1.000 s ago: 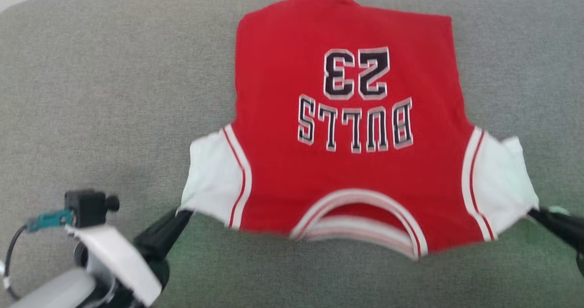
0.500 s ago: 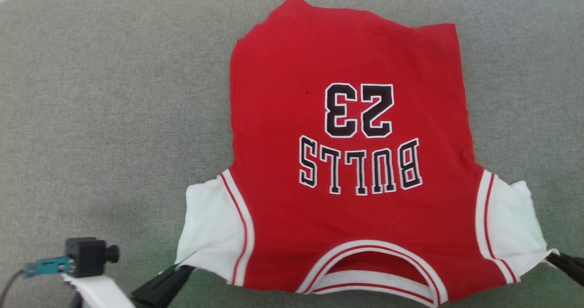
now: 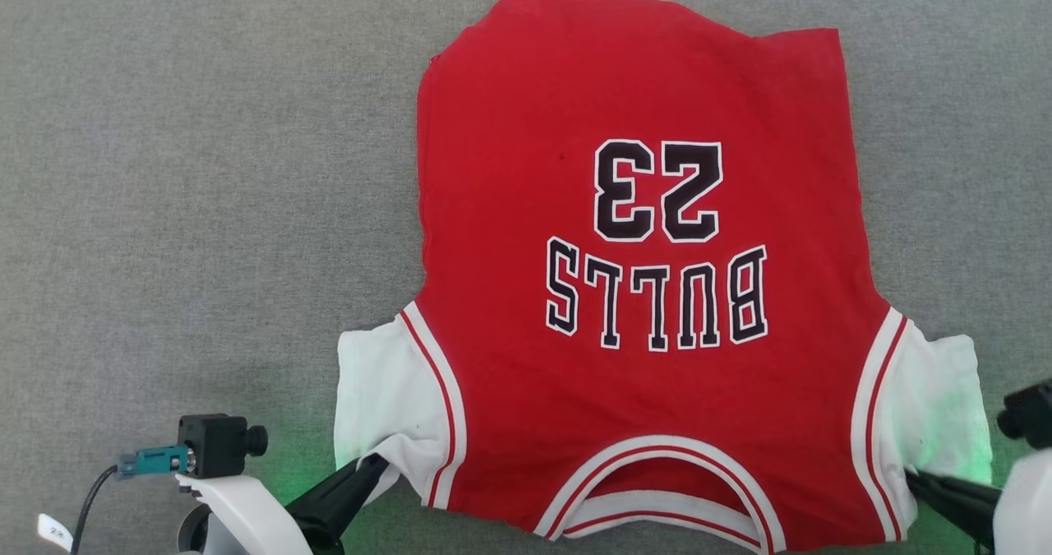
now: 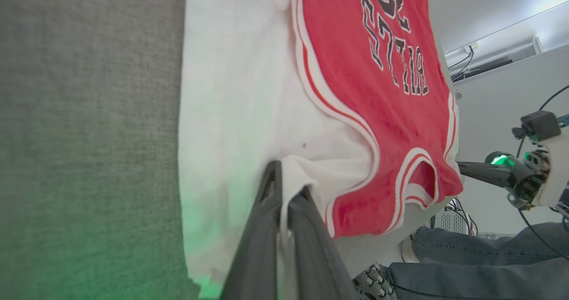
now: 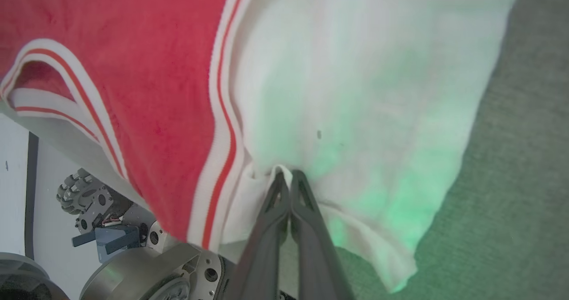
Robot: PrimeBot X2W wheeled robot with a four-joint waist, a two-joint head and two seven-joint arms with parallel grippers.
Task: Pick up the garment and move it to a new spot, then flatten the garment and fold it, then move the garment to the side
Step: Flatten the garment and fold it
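1. Across the grey bench (image 3: pixel 205 168), the garment (image 3: pixel 633 292) is lying spread flat, numerals facing up, collar end nearest the robot.
2. Left gripper (image 4: pixel 289 178) is pinching the near edge of one white sleeve, jaws pressed together with cloth between them.
3. Right gripper (image 5: pixel 288 174) is gripping the opposite white sleeve, jaws closed on a small fold.
4. Green light is glowing on both sleeves.
5. A person's legs (image 4: pixel 480 255) in jeans are showing past the bench edge.
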